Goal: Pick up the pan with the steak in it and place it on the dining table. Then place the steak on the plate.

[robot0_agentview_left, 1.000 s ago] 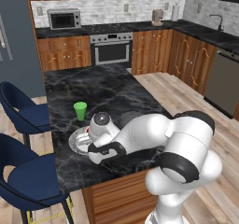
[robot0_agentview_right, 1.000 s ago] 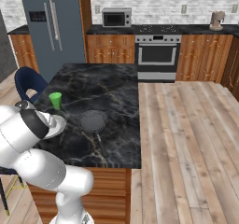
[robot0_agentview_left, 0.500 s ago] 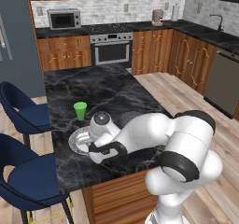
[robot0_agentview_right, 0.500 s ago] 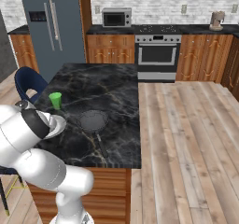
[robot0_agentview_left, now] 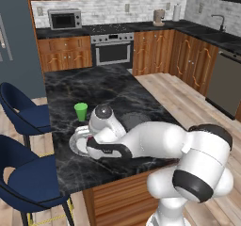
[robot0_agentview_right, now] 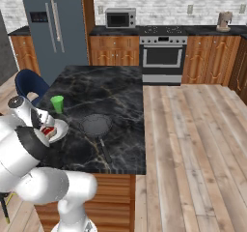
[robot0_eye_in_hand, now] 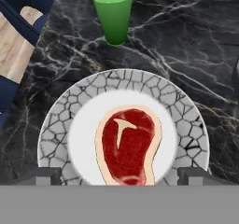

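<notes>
The steak (robot0_eye_in_hand: 128, 145) is lying in the middle of the plate (robot0_eye_in_hand: 56, 125), near the table (robot0_agentview_right: 111, 88) edge beside the chairs. The claw (robot0_eye_in_hand: 120, 178) is hovering released (fingers apart). I judge it should be rising straight, avoiding the pan (robot0_agentview_right: 95, 125).

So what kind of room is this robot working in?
A home kitchen, rendered: a stove with oven, a microwave on the counter, a tall fridge, and a marble dining table with blue chairs.
</notes>
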You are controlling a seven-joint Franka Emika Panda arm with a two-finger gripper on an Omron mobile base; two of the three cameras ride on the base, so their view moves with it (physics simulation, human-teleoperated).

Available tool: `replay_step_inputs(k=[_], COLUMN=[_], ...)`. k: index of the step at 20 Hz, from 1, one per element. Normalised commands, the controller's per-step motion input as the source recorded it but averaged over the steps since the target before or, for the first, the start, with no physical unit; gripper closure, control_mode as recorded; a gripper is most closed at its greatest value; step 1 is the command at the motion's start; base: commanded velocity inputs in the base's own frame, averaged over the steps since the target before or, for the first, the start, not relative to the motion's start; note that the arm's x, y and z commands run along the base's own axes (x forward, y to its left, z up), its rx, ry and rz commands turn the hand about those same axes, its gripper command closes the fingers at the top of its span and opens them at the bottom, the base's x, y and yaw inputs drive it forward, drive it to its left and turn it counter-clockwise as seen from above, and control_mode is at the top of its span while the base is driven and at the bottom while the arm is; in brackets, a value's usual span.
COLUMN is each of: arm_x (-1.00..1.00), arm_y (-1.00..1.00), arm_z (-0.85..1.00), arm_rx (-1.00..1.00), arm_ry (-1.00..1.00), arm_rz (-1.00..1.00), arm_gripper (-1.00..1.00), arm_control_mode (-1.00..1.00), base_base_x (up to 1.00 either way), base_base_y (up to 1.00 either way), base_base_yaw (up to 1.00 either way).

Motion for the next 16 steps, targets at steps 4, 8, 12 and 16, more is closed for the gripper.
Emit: replay_step_inputs(k=[4, 8, 12, 16], arm_x=[-0.32, -0.39, -0.44, -0.43], arm_y=[-0.14, -0.37, -0.43, -0.43], arm_z=[0.69, 0.54, 0.37, 0.35], arm_rx=[0.1, 0.14, 0.13, 0.13], arm_ry=[-0.1, -0.2, -0.31, -0.36], arm_rz=[0.0, 0.0, -0.01, -0.02], arm_gripper=[-1.0, -1.0, -1.0, -1.0], arm_control_mode=[-1.0, -1.0, -1.0, -1.0], base_base_x=[0.0, 0.0, 0.0, 0.0], base_base_y=[0.0, 0.0, 0.0, 0.0], base_base_yaw=[0.0, 0.0, 0.0, 0.0])
